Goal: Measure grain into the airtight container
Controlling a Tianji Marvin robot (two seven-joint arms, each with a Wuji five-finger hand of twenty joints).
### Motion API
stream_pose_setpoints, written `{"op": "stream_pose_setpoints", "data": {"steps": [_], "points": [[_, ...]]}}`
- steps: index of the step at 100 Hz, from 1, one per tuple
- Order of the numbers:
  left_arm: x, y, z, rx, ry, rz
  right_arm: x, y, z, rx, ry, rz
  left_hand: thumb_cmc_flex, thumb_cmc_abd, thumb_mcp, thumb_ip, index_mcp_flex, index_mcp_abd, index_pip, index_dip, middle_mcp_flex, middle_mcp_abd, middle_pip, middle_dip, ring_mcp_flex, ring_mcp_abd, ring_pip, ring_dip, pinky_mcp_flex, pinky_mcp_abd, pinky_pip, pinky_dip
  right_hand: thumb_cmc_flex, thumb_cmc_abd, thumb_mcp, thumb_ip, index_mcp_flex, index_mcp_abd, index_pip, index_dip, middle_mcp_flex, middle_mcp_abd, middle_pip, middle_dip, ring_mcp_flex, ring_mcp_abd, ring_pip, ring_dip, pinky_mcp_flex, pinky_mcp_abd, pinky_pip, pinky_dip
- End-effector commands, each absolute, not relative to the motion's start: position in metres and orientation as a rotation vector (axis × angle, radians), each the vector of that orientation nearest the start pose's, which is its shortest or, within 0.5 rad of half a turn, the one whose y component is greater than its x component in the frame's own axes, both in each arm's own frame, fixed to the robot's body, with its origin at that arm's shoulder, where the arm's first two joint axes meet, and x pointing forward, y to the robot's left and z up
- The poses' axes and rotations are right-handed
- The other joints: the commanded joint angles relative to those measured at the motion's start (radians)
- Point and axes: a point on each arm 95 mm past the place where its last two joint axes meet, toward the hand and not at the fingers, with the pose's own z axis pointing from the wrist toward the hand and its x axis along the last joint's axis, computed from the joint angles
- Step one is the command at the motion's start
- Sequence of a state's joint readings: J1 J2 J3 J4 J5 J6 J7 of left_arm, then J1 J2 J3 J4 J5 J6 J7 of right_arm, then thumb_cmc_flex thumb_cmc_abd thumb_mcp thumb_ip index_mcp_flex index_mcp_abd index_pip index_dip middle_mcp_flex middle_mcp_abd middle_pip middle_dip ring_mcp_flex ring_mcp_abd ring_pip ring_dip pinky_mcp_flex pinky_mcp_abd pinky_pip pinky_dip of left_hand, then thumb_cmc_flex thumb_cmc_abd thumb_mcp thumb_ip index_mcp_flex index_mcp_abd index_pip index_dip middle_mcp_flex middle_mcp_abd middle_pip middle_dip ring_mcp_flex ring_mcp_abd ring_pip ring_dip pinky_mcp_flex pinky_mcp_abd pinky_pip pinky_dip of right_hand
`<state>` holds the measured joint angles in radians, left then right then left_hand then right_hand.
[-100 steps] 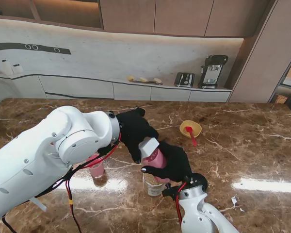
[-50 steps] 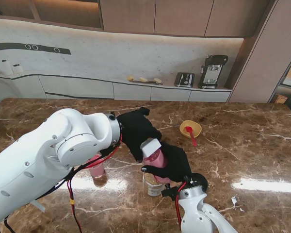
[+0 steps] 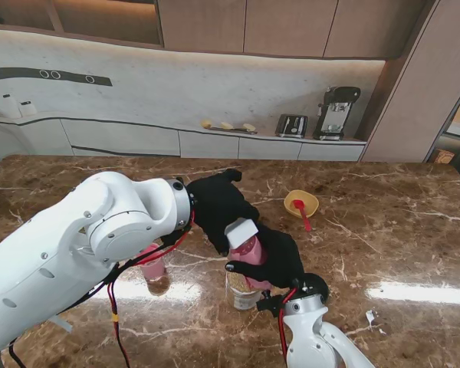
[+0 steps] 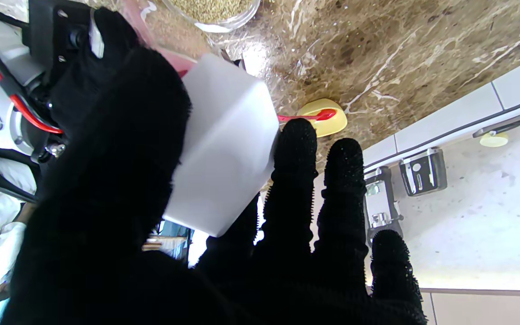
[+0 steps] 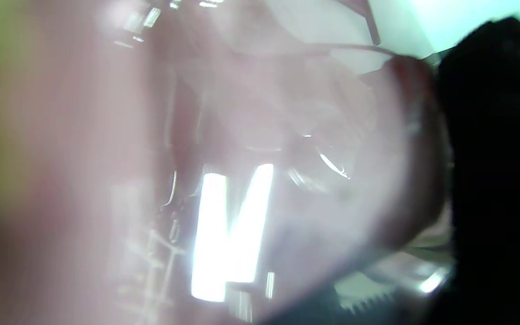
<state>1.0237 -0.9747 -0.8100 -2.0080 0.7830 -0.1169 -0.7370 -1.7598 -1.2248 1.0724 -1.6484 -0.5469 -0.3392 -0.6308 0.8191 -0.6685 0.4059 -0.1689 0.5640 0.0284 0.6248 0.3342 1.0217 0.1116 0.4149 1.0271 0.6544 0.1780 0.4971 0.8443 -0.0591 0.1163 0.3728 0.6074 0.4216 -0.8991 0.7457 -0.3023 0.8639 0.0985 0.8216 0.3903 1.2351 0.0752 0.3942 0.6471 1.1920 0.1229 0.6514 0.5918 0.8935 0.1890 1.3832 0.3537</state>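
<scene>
A: Change, read left to right in the stand's view: the left hand [image 3: 218,207] sits very slightly farther right and nearer to me than half a second ago, its black fingers [image 4: 294,162] closed on the white cap [image 3: 241,232] of the pink container [image 3: 249,257].

B: And the pink cup [image 3: 153,267] at far left?

A: Unmoved; it stands on the marble surface [image 3: 383,230] partly hidden behind the left arm, with a dark reflection on the marble below its base.

B: State of the right hand [image 3: 272,261]?

A: Wrapped around the pink container's body, holding it raised over a clear jar [image 3: 244,295] on the surface. The right wrist view shows only blurred pink plastic against a dark finger, which agrees with a close grip.

B: Is the cap off?

A: Cannot be told. In the left wrist view the white cap lies between thumb and fingers, tilted, with a pink edge just behind it; whether it is free of the neck is hidden.

B: Meaning for the task?

A: By my judgement this is the opening step: one hand steadies, the other works the cap. No pouring or scooping has begun.

B: Farthest right?

A: A yellow bowl [image 3: 300,202] with a red spoon [image 3: 301,213] resting in it, well apart from both hands and unchanged.
</scene>
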Motion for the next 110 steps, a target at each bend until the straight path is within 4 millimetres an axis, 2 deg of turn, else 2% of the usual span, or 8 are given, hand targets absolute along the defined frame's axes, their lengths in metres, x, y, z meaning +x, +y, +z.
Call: {"op": "stream_pose_setpoints", "data": {"steps": [1,13,30,41,73,88,100,110], "points": [[0.369,-0.162,-0.148,-0.538,2.297,-1.511,0.313,0.079,-0.328,-1.751,-0.806,-2.862,0.112,0.114,0.181,0.02,0.196,-0.23,0.132,0.018,-0.024,-0.16,-0.078,-0.002,-0.017,-0.01,-0.009,0.006,-0.018,0.028,-0.03,0.025,0.303,0.217,0.337,0.046,0.085,-0.34,0.146,0.034,0.081,-0.107,0.112,0.046,0.092,-0.091,0.112,0.047,0.02,-0.037,0.042,-0.007],[0.369,-0.162,-0.145,-0.485,2.309,-1.505,0.313,0.079,-0.328,-1.749,-0.803,-2.864,0.135,0.167,0.208,0.017,0.247,-0.262,0.176,0.025,-0.052,-0.149,-0.094,0.002,-0.035,-0.004,-0.017,0.005,-0.023,0.028,-0.034,0.026,0.302,0.218,0.336,0.046,0.086,-0.341,0.146,0.035,0.08,-0.108,0.112,0.047,0.092,-0.091,0.112,0.048,0.02,-0.037,0.042,-0.007],[0.369,-0.162,-0.143,-0.432,2.319,-1.5,0.313,0.079,-0.328,-1.747,-0.806,-2.864,0.133,0.251,0.18,0.008,0.246,-0.25,0.185,0.014,-0.084,-0.142,-0.093,0.04,-0.06,-0.003,-0.01,0.022,-0.025,0.019,-0.05,0.027,0.303,0.218,0.336,0.046,0.085,-0.342,0.146,0.034,0.08,-0.107,0.112,0.048,0.092,-0.091,0.112,0.048,0.02,-0.038,0.042,-0.008],[0.368,-0.163,-0.141,-0.388,2.313,-1.496,0.312,0.08,-0.328,-1.748,-0.808,-2.861,0.122,0.268,0.147,0.011,0.235,-0.238,0.237,0.061,-0.081,-0.148,-0.087,0.057,-0.058,-0.008,-0.008,0.029,-0.023,0.016,-0.056,0.038,0.303,0.218,0.336,0.046,0.086,-0.341,0.146,0.034,0.08,-0.108,0.112,0.048,0.092,-0.091,0.112,0.048,0.02,-0.038,0.042,-0.009],[0.366,-0.165,-0.132,-0.372,2.287,-1.513,0.313,0.079,-0.328,-1.758,-0.809,-2.857,0.062,0.238,0.079,0.02,0.247,-0.202,0.245,0.062,-0.065,-0.135,0.002,-0.021,-0.006,0.001,0.0,0.025,-0.016,0.022,-0.024,0.036,0.305,0.218,0.335,0.047,0.085,-0.339,0.146,0.034,0.079,-0.106,0.111,0.048,0.092,-0.091,0.112,0.048,0.02,-0.038,0.043,-0.01],[0.364,-0.166,-0.133,-0.385,2.289,-1.553,0.313,0.08,-0.328,-1.757,-0.809,-2.855,0.056,0.201,0.039,0.026,0.252,-0.215,0.258,0.06,-0.075,-0.144,0.054,-0.055,0.0,-0.003,0.003,0.027,-0.013,0.024,-0.015,0.033,0.305,0.218,0.335,0.047,0.086,-0.34,0.146,0.034,0.08,-0.106,0.112,0.048,0.092,-0.091,0.112,0.048,0.02,-0.038,0.043,-0.01],[0.363,-0.166,-0.134,-0.416,2.293,-1.574,0.313,0.08,-0.328,-1.766,-0.797,-2.852,0.05,0.153,0.063,0.027,0.241,-0.233,0.283,0.078,-0.078,-0.156,0.062,-0.046,0.0,-0.006,0.002,0.028,-0.013,0.029,-0.004,0.034,0.305,0.218,0.335,0.047,0.085,-0.339,0.146,0.033,0.079,-0.107,0.111,0.048,0.092,-0.091,0.112,0.048,0.019,-0.038,0.043,-0.01],[0.362,-0.164,-0.136,-0.477,2.292,-1.609,0.313,0.08,-0.328,-1.772,-0.784,-2.846,0.046,0.133,0.14,0.011,0.23,-0.238,0.299,0.086,-0.068,-0.159,0.012,-0.004,-0.012,-0.005,-0.007,0.027,-0.017,0.033,0.017,0.028,0.306,0.219,0.335,0.047,0.085,-0.34,0.146,0.033,0.078,-0.108,0.11,0.048,0.091,-0.091,0.112,0.048,0.019,-0.038,0.043,-0.011]]}}
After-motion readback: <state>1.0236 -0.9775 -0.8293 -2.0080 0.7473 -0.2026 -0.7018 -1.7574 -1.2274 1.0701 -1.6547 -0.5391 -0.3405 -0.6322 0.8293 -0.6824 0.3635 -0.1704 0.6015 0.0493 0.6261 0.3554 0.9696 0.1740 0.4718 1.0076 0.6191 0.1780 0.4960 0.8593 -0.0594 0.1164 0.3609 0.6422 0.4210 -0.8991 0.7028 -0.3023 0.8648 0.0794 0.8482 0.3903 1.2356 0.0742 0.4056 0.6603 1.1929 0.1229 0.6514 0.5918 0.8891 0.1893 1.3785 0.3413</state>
